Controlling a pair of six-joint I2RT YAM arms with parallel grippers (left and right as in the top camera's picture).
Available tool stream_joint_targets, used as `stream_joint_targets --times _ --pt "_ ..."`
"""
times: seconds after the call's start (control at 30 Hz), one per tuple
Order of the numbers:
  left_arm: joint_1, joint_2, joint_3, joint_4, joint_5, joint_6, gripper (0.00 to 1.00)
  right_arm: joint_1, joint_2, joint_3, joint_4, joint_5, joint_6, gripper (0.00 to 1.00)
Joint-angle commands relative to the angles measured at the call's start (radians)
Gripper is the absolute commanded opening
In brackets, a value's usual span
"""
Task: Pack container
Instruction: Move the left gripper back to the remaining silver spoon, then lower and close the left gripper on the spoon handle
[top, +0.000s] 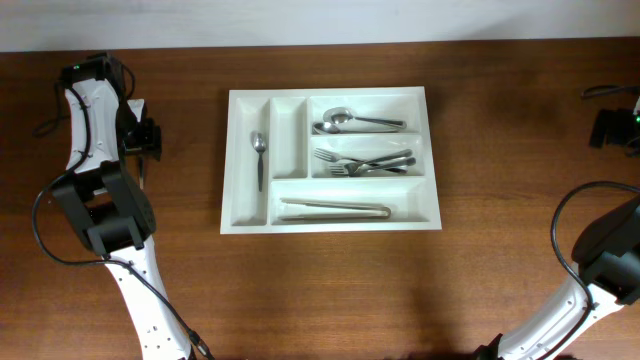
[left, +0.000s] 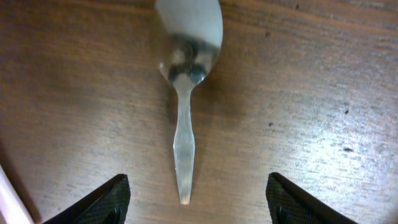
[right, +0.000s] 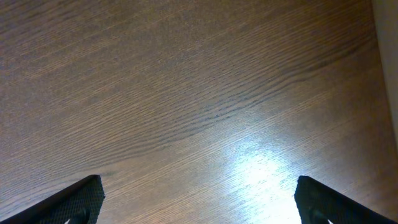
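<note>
The container (top: 432, 160) is a white cutlery tray at the table's middle. It holds a small spoon (top: 259, 150) in its left upright compartment, spoons (top: 355, 122) in the top long one, forks (top: 365, 160) in the middle one and tongs (top: 335, 209) in the bottom one. The second upright compartment is empty. My left gripper (top: 145, 140) is left of the tray, open and low over a loose spoon (left: 185, 93) on the wood. The handle tip lies between its fingers (left: 198, 186), untouched. My right gripper (top: 612, 125) is open and empty at the far right over bare wood (right: 199, 186).
The table is dark wood. Cables run by the left arm's base (top: 50, 125) and at the far right edge (top: 605, 92). A pale strip (right: 388, 62) shows at the right edge of the right wrist view.
</note>
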Motion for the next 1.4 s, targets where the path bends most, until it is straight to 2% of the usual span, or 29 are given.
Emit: stream_joint_targets --times 0.0,0.37,0.93,1.1,1.37 --pt "0.003 0.006 -0.004 0.019 0.003 0.027 0.72 0.003 -0.017 -0.002 0.003 -0.01 0.004 0.99" --pt "0.003 0.021 -0.004 0.088 0.019 0.04 0.73 0.003 -0.017 -0.002 0.003 -0.01 0.004 0.99" --pt "0.003 0.072 -0.004 0.098 0.038 0.042 0.71 0.003 -0.017 -0.002 0.003 -0.009 0.004 0.99" --pt "0.003 0.072 -0.004 0.103 0.038 0.042 0.39 0.003 -0.017 -0.002 0.003 -0.009 0.004 0.99" --pt "0.003 0.072 -0.004 0.111 0.038 0.042 0.14 0.003 -0.017 -0.002 0.003 -0.009 0.004 0.99"
